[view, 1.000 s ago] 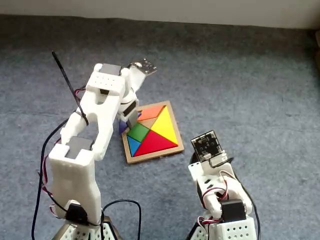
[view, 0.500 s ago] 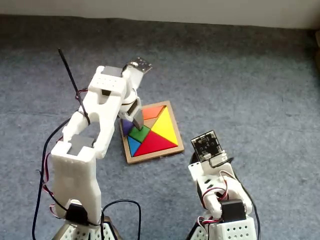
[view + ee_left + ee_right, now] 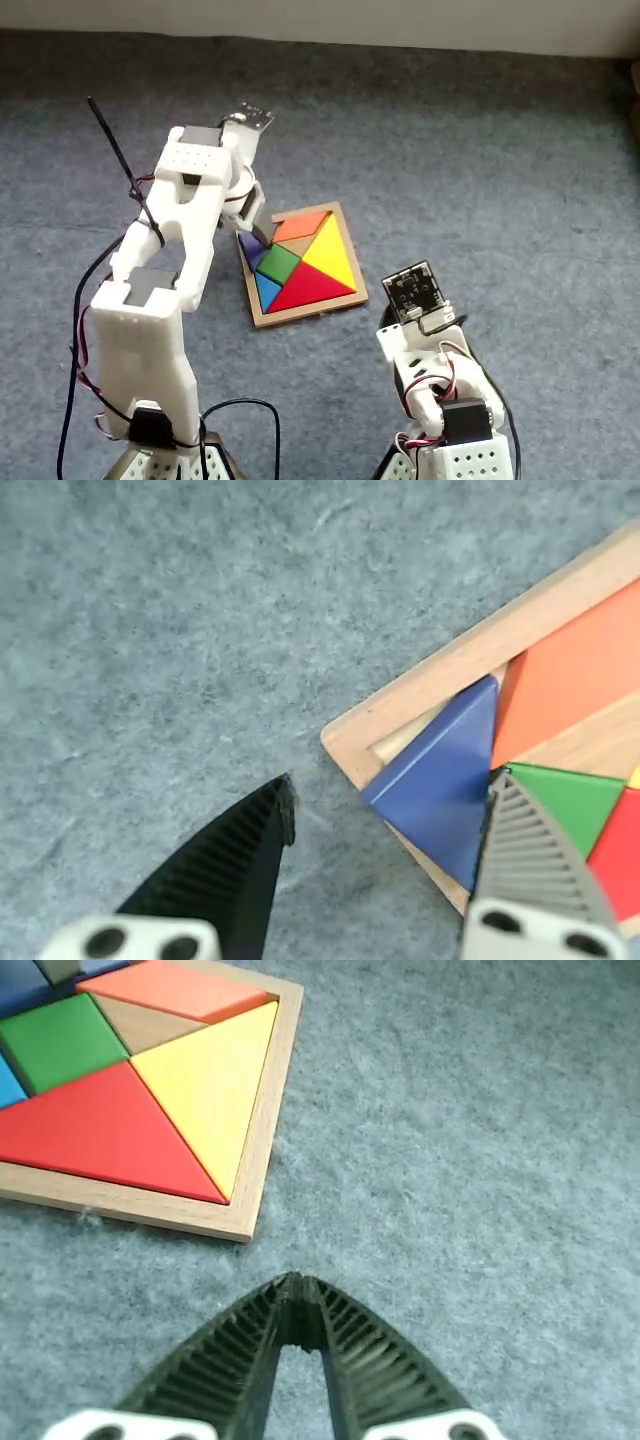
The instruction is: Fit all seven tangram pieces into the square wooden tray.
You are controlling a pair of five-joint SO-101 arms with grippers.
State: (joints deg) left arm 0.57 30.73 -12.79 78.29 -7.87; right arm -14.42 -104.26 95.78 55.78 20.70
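Note:
The square wooden tray [image 3: 306,311] lies mid-table and holds orange [image 3: 303,225], yellow [image 3: 332,256], red [image 3: 306,290], green [image 3: 278,264] and light blue [image 3: 265,291] pieces, plus a small wood-coloured triangle [image 3: 296,245]. A dark blue triangle [image 3: 445,775] sits at the tray's corner [image 3: 440,680], one edge overlapping the rim. My left gripper [image 3: 392,783] hangs open over that corner: the black finger [image 3: 240,850] is above the carpet and the grey finger [image 3: 525,850] is beside the triangle. My right gripper [image 3: 296,1295] is shut and empty, low over the carpet near the tray's front rim [image 3: 262,1165].
Grey carpet surrounds the tray on every side. The right arm [image 3: 440,390] is folded up close to its base, just off the tray's near right corner. The left arm [image 3: 170,270] stretches along the tray's left side, with a black cable beside it.
The left arm has swung left, carrying its gripper from over the tray's inside to its far-left corner. The dark blue triangle now shows more fully there. The right arm has not moved.

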